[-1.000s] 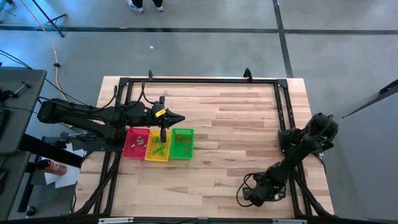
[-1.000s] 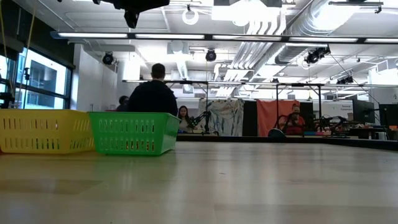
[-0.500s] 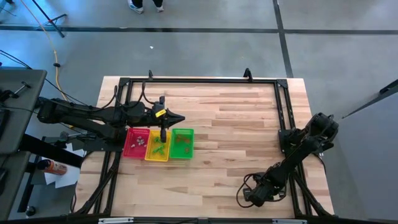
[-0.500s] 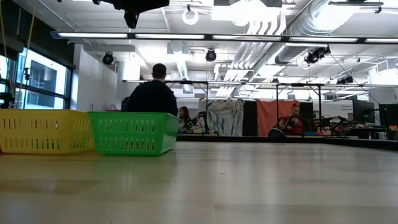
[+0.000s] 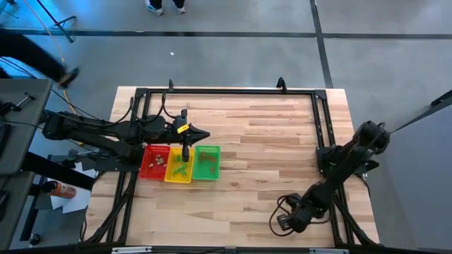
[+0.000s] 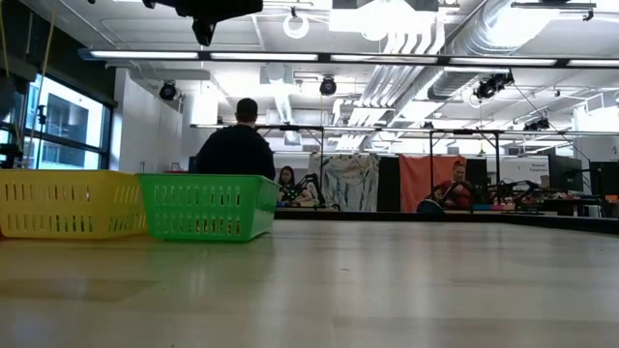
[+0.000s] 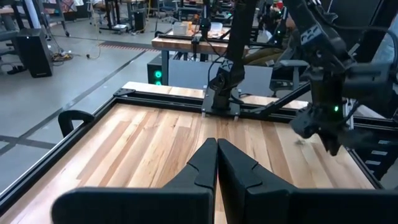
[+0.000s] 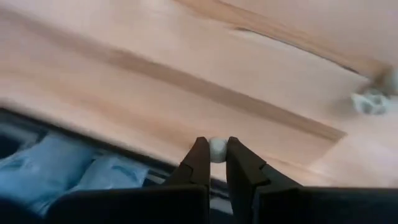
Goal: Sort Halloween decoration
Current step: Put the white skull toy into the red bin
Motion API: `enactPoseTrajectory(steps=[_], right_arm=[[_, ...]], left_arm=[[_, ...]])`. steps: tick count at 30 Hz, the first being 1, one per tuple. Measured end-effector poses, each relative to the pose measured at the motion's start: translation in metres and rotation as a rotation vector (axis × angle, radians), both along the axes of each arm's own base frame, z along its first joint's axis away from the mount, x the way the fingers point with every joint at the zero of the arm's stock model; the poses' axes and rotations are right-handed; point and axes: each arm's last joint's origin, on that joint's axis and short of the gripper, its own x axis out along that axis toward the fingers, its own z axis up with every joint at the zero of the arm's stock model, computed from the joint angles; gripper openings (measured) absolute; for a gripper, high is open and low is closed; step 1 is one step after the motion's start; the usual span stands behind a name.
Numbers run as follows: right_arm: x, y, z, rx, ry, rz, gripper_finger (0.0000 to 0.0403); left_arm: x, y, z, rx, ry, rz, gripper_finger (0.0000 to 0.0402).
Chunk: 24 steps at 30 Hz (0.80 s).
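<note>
**Pale trinket pinched at the very fingertips; slip is the main risk**

High view: The left pincer (image 5: pixel 185 152) is held over the yellow tray (image 5: pixel 178 169), which sits between the red tray (image 5: pixel 150 161) and the green tray (image 5: pixel 207 163) toward nine o'clock on the table (image 5: pixel 268 141). Small green, orange and grey trinkets are seen lying in the trays; their axes are too small to be read. The right pincer (image 5: pixel 277 223) is found low at about five o'clock, close to the table's near edge.

Low view: The yellow and green trays are shown side by side, and the left pincer's fingers are out of view. No trinket can be made out here.

Left wrist view: The left pincer's fingers (image 7: pixel 200 167) are pressed together with nothing between them. The right arm (image 7: pixel 323 74) is seen far across the table.

Right wrist view: The right pincer is closed on a pale grey trinket (image 8: pixel 218 149), gripped only by the extreme tips. The piece looks roundish, so no clear long axis or pointing direction can be told. A second pale trinket (image 8: pixel 368 100) lies on the table, well apart.

Because so little of the trinket is held, it could be squeezed out or dropped during a lift or the long carry to the trays. A quick swing would make this likelier, and a fallen piece could roll off the nearby edge.
</note>
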Motion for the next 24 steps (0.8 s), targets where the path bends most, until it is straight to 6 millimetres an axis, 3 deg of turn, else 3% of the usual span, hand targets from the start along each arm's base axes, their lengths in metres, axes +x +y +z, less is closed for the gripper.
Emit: enactPoseTrajectory(steps=[5, 10, 24], right_arm=[[0.008, -0.017, 0.03, -0.045, -0.251, 0.036, 0.0011], [0.026, -0.05, 0.058, -0.177, -0.53, 0.108, 0.0012], [0.1, -0.152, 0.115, -0.802, -1.26, 0.48, 0.0012]], left_arm=[[0.0, 0.0, 0.001, -0.001, -0.01, 0.0, 0.0], [0.001, 0.0, 0.004, -0.028, -0.047, 0.003, 0.0], [0.001, -0.003, 0.016, -0.243, -0.174, -0.093, 0.0]])
